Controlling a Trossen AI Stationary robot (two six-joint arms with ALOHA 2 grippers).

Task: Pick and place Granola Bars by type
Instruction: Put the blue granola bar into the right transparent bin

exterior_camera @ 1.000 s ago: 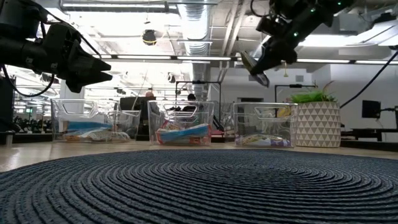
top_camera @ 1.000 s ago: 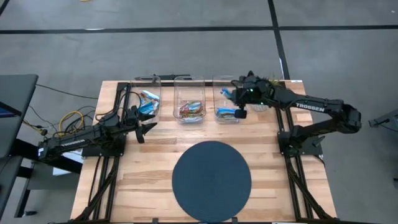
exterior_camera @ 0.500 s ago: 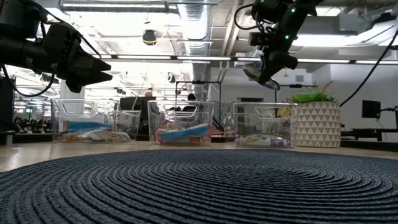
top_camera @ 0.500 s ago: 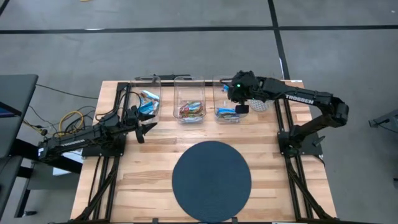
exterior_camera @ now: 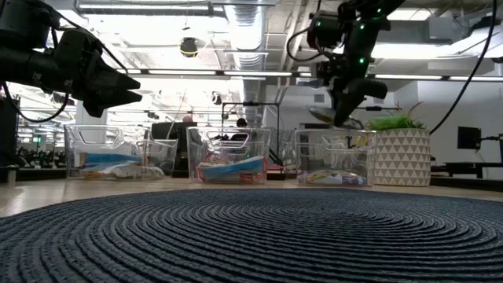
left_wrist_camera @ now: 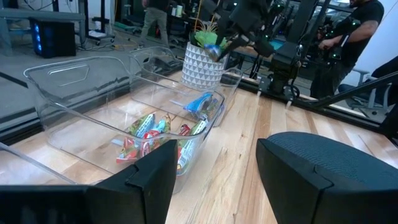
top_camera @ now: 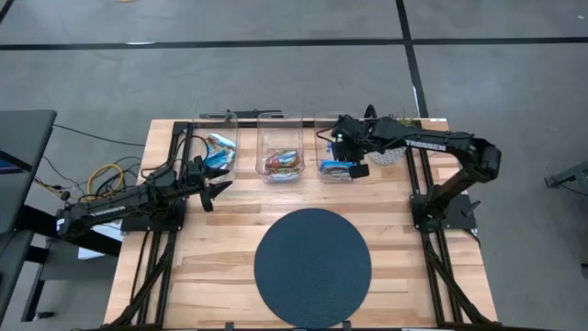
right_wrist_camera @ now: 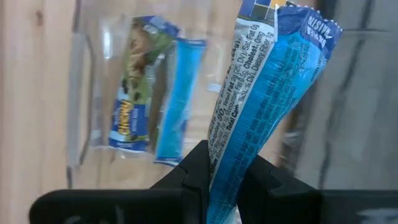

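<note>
Nearest, at the table's front edge: a round dark woven mat (top_camera: 312, 268), bare.

Toward the left edge, mid-depth: left gripper (top_camera: 219, 188), fingers apart and holding nothing, hovering just in front of the left clear bin (top_camera: 217, 140), waiting.

Along the far edge: three clear bins in a row. Left one with blue-wrapped granola bars (top_camera: 217, 152). Middle bin (top_camera: 279, 120) with red, green and orange wrapped bars (left_wrist_camera: 146, 134) plus a blue one (left_wrist_camera: 198, 102) lying across the top. Right bin (top_camera: 333, 121) with two blue bars (right_wrist_camera: 152, 118) flat on its floor.

Over that right bin: right gripper (top_camera: 343, 150), jaws clamped on a blue granola bar (right_wrist_camera: 264, 112), pinched near one end, the rest standing free past the fingers. Beyond it, at the far right corner, a white patterned planter (exterior_camera: 401, 157).

Judged handling: very light, flat, fairly stiff through the core but with a slick, crinkly foil wrapper likely to slide between pads. Best gripped across the narrow width at mid-length, on the flat faces, not on the crimped end seal, which folds and slips. Firm squeeze risks crumbling the bar inside; release low into the bin to keep it from bouncing out.
</note>
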